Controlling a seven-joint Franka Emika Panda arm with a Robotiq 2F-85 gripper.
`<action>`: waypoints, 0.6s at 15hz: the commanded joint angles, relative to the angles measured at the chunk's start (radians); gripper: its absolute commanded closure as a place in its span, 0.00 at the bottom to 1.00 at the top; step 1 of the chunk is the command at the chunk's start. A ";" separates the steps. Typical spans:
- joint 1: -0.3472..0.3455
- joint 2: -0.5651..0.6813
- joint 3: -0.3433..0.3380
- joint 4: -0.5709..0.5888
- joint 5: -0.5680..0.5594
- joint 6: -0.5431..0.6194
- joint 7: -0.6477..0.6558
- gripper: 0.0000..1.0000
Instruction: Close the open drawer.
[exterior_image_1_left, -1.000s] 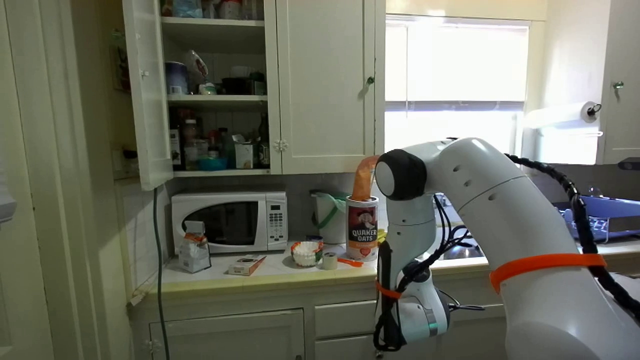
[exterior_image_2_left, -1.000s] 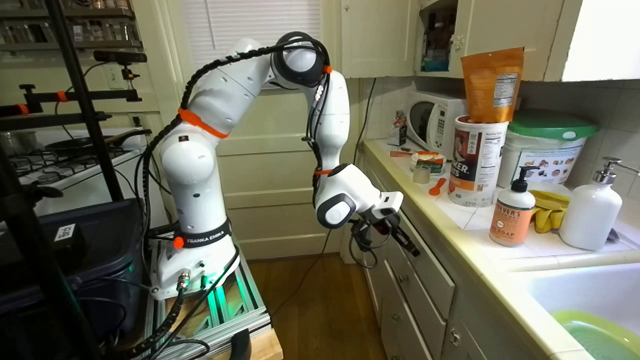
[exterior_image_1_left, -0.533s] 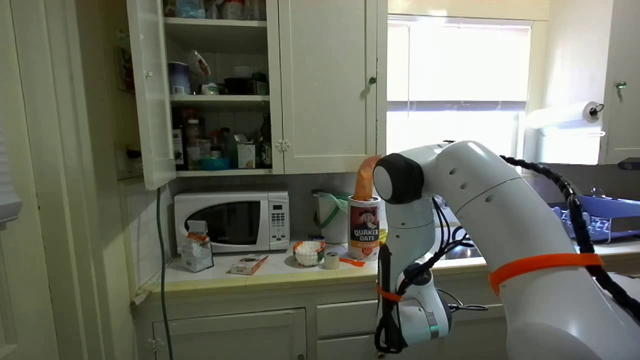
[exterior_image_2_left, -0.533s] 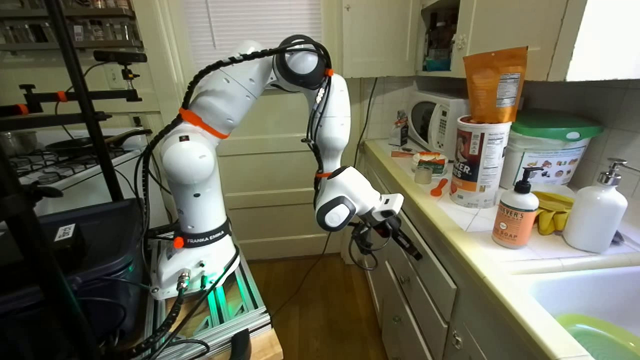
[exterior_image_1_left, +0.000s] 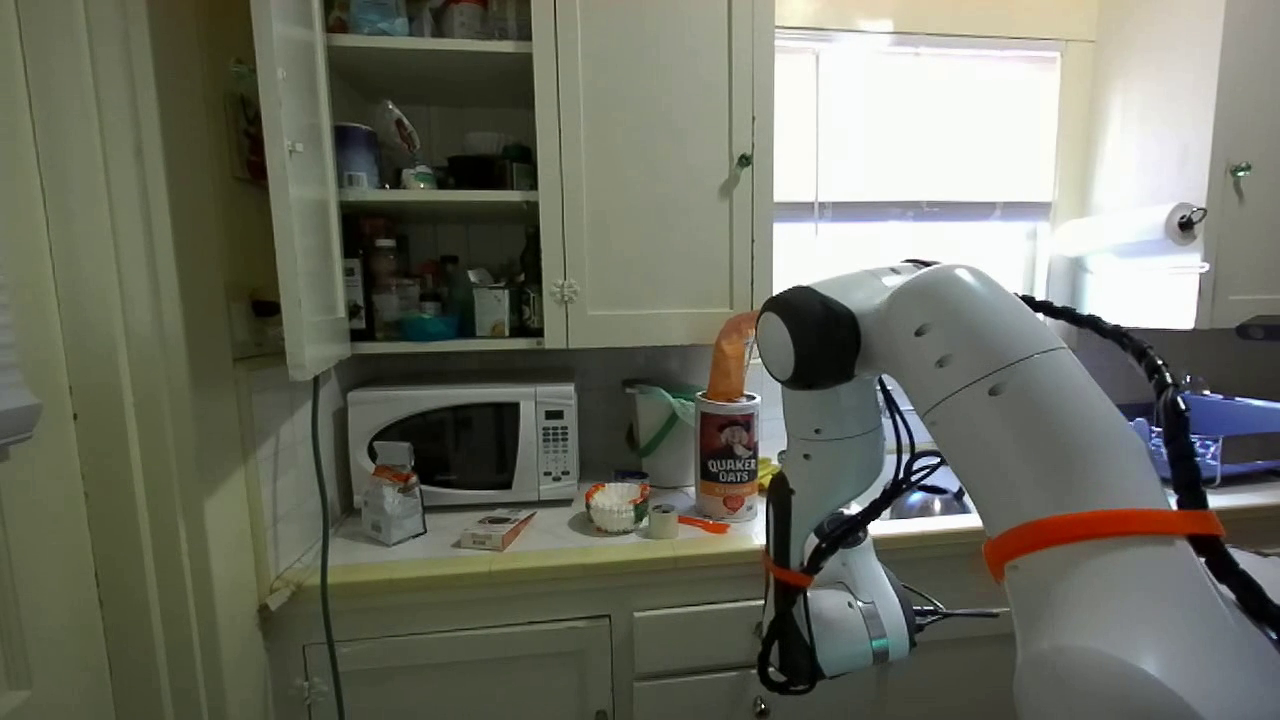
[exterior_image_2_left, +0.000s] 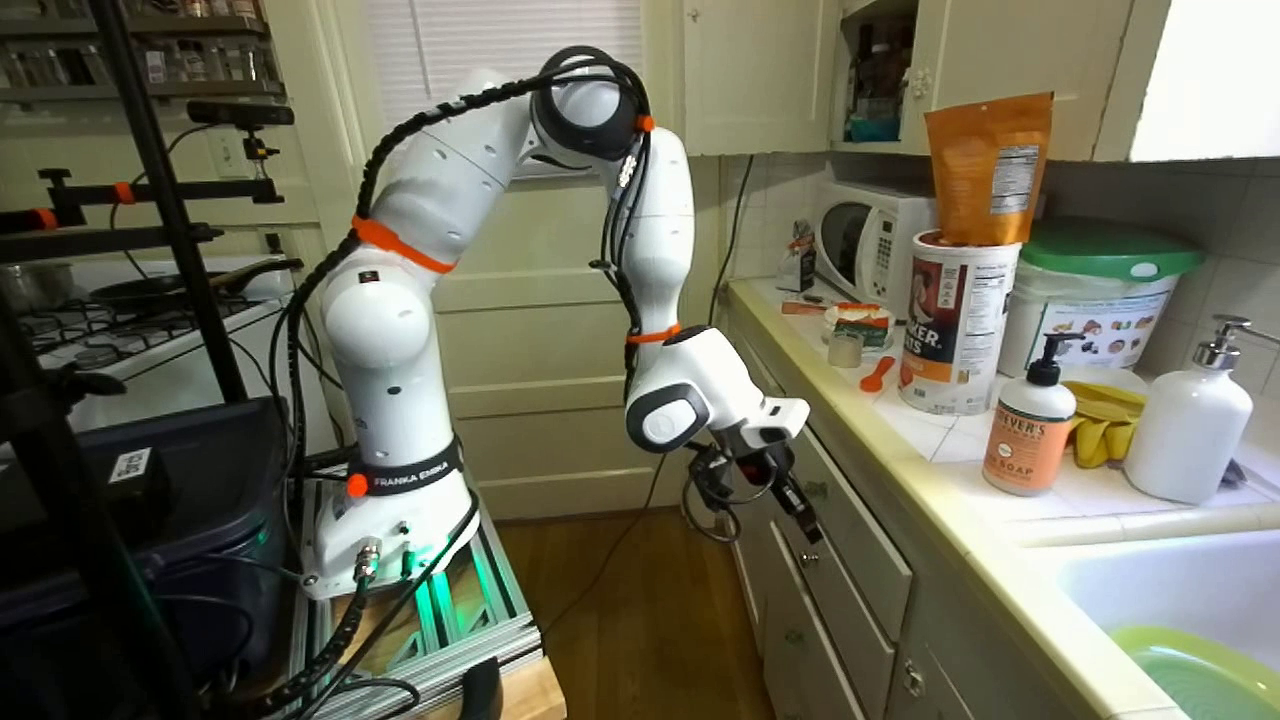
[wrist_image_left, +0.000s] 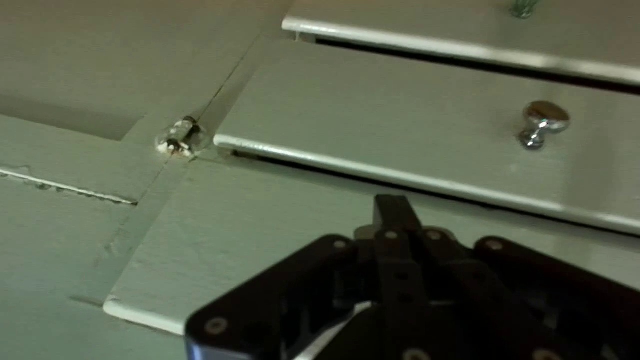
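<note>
Closing push about done, I judge: drawer (exterior_image_2_left: 865, 555) looks near flush below the counter (exterior_image_2_left: 925, 435), hand (wrist_image_left: 397, 211) before the lower fronts (wrist_image_left: 380, 112), fingers together; next I'd check its seam, then nudge or back away.

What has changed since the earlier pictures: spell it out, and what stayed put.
The arm has drawn back from the top drawer, so the drawer's knob, hidden before, now shows in an exterior view. The jaws are shut in the wrist view; nothing was visibly gripped or let go. The top drawer, oats and microwave stayed put.
</note>
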 joint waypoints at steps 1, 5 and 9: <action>-0.003 -0.202 0.029 -0.166 -0.080 -0.121 -0.025 0.74; -0.014 -0.417 0.050 -0.315 -0.150 -0.346 -0.028 0.51; 0.005 -0.550 -0.015 -0.254 -0.156 -0.634 -0.041 0.20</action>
